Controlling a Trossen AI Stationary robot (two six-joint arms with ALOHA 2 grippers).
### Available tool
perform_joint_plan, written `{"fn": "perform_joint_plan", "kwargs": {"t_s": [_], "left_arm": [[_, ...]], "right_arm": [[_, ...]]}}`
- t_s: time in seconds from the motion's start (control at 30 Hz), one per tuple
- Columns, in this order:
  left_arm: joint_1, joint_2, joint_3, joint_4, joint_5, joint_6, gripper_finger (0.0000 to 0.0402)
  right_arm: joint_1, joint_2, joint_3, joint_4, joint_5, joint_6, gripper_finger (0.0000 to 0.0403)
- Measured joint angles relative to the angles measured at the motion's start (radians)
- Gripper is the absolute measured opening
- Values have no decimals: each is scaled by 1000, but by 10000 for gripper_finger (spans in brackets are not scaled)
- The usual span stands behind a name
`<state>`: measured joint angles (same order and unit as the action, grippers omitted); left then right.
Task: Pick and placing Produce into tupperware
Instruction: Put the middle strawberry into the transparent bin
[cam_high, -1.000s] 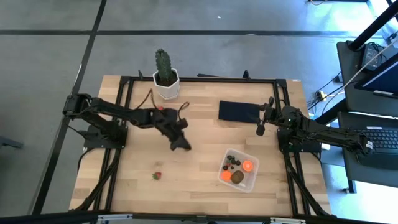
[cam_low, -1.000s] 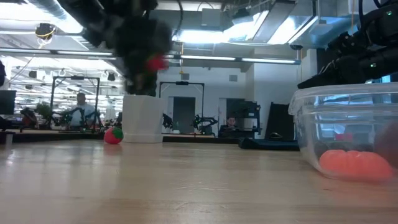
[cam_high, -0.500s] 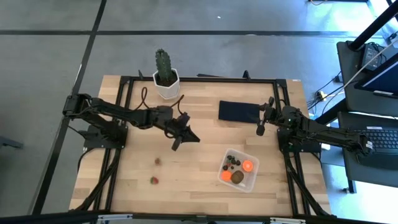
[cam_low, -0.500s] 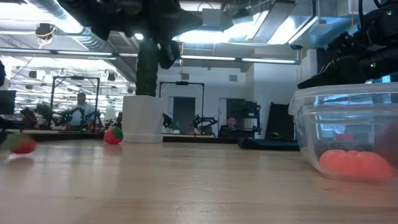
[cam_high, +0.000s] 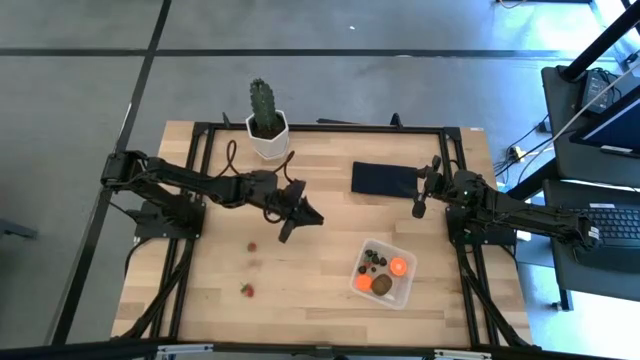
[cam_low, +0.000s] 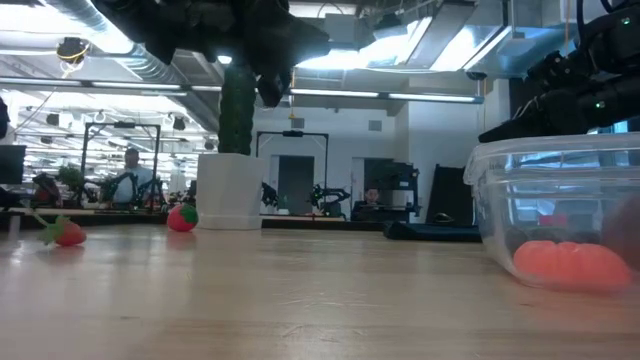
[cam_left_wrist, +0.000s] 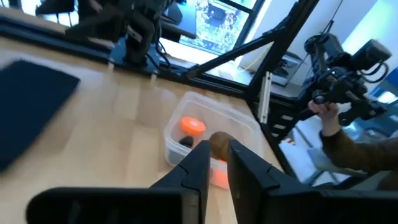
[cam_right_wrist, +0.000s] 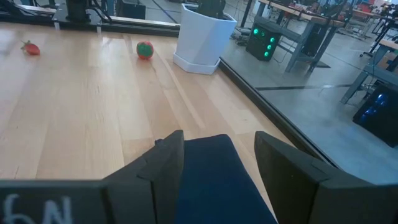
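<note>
Plastic box (cam_high: 384, 273), clear and lidless, near the table's right front: holds two orange balls (cam_high: 398, 266), a brown oval fruit (cam_high: 382, 285) and several dark berries (cam_high: 372, 257), so most of the produce appears placed. Outstanding, by the look of it: two red strawberries loose on the bare wood, one (cam_high: 252, 246) near mid-table, one (cam_high: 245, 290) nearer the front edge, both well apart from the box. Left gripper (cam_high: 288, 228) above mid-table, fingers closed, nothing held; right gripper (cam_high: 419, 205) parked over the black mat (cam_high: 380, 179), fingers apart, empty.
</note>
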<state>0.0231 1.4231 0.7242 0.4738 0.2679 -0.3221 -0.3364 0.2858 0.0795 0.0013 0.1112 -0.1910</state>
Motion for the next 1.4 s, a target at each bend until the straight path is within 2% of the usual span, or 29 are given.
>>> {"fn": "perform_joint_plan", "kwargs": {"t_s": [0.17,0.47,0.63,0.77,0.93,1.2,1.4], "left_arm": [[2,0,0,40,-22,19,91],[7,0,0,28,-16,22,265],[8,0,0,34,-44,21,326],[7,0,0,36,-107,20,343],[7,0,0,36,-203,18,344],[-7,0,0,25,-211,21,339],[-33,0,0,20,-211,96,339]], "right_arm": [[0,0,0,0,0,-1,198],[0,0,0,0,0,-1,198],[0,0,0,0,0,0,198],[0,0,0,0,0,-1,198],[0,0,0,-1,0,-1,198],[0,0,0,-18,0,-1,198],[0,0,0,-32,0,-1,198]]}}
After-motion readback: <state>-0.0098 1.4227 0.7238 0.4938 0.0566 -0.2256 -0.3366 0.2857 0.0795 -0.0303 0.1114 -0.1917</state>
